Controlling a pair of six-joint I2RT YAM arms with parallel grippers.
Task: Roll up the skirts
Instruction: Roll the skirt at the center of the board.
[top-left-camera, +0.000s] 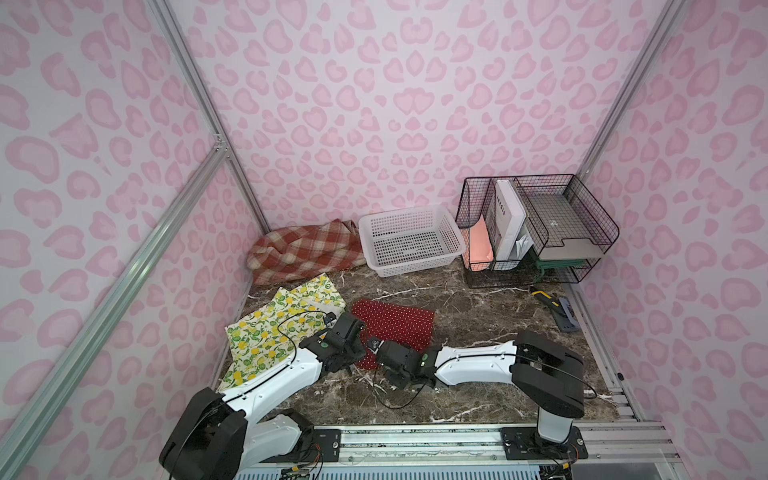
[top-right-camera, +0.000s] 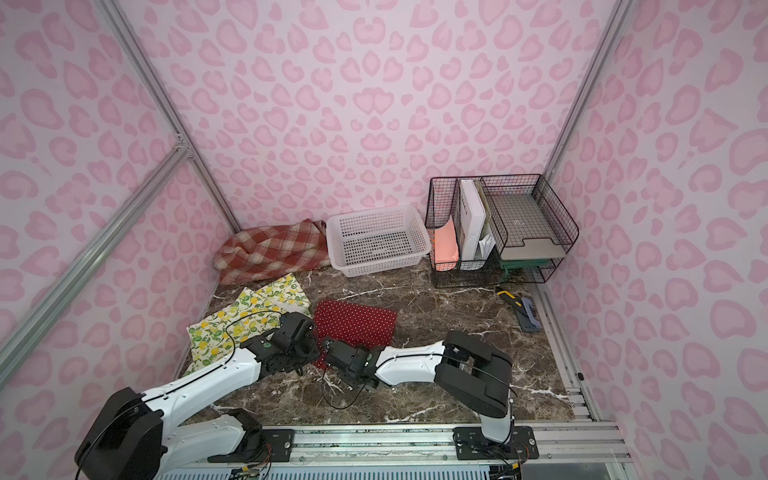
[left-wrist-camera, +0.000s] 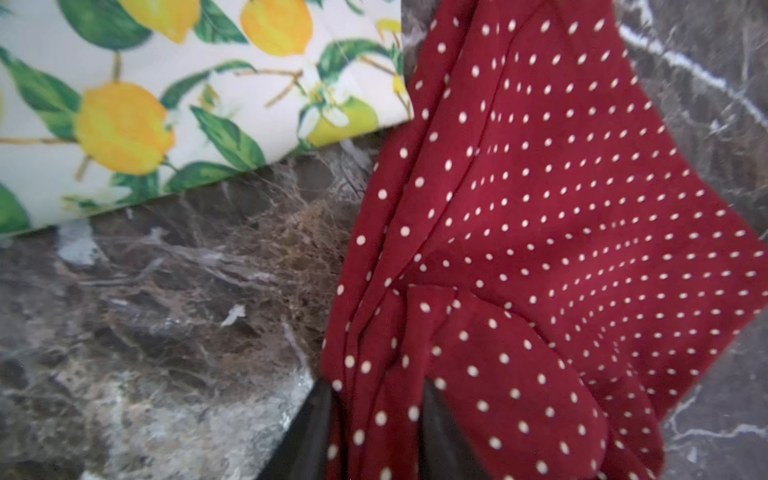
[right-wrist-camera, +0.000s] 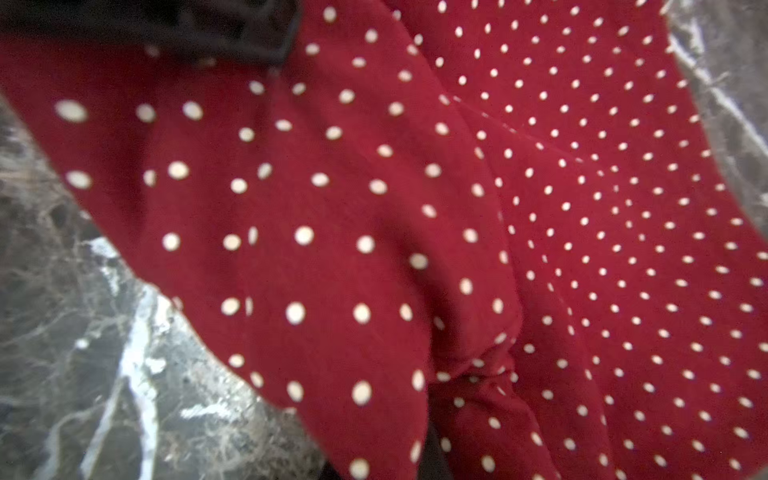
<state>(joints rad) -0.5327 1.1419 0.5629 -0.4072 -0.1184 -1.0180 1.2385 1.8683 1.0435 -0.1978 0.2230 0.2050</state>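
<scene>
The right gripper pinches the red skirt at its 7 o'clock corner – left gripper half-open, cloth between its jaws; lemon skirt at 9 o'clock

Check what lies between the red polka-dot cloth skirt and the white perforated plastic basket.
Nothing: only bare brown marble tabletop separates the red polka-dot skirt from the white perforated plastic basket, clear in both top views.

The bare marble tabletop right of centre lies open to a reach, while the white basket, wire rack and plaid skirt crowd the back wall, the lemon skirt covers the left, and what may be a scraper lies by the right edge.
</scene>
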